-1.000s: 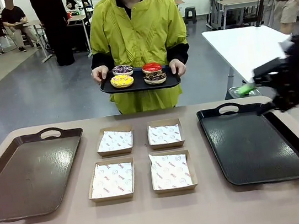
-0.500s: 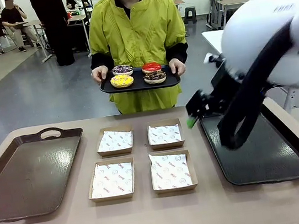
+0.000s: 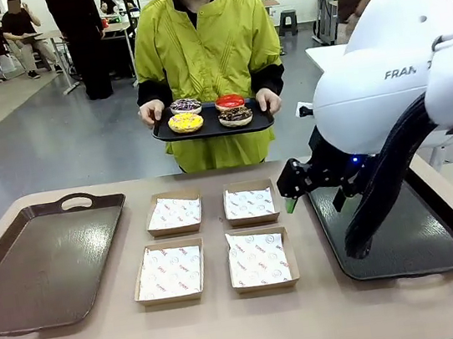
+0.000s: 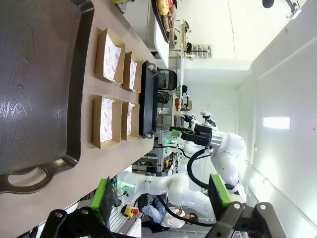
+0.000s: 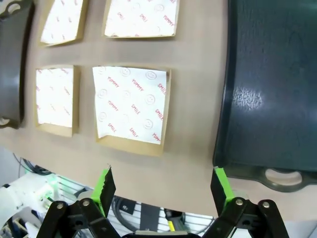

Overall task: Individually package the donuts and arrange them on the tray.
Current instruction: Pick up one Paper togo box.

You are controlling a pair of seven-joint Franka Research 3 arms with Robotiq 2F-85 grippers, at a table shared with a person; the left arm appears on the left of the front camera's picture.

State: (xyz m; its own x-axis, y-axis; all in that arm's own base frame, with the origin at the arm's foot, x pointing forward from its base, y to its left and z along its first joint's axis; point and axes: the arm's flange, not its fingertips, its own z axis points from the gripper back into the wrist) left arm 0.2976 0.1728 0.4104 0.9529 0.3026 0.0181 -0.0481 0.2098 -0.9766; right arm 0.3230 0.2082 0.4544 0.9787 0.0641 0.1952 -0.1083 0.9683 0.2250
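Front view shows you the donuts [image 3: 210,113] at upper centre, on a small black tray [image 3: 258,123] held by the person [image 3: 205,50]. Your right gripper [image 3: 290,201] hangs centre-right, jaws spread and empty; your left gripper [image 4: 161,196] likewise gapes empty.

Bright, even overhead light fills the front view; shadows are faint and soft. White glare streaks the brown tray [image 3: 44,254] at 9 o'clock and the black tray [image 3: 446,231] at 3 o'clock. The donuts [image 3: 210,114] at 12 o'clock are sharp; the right arm [image 3: 385,97], close to the lens, looks slightly soft. The 2 wrist views bend straight edges near their borders; the left one's lit panel [image 4: 276,122] at 3 o'clock washes out the pale wall [image 4: 292,74].
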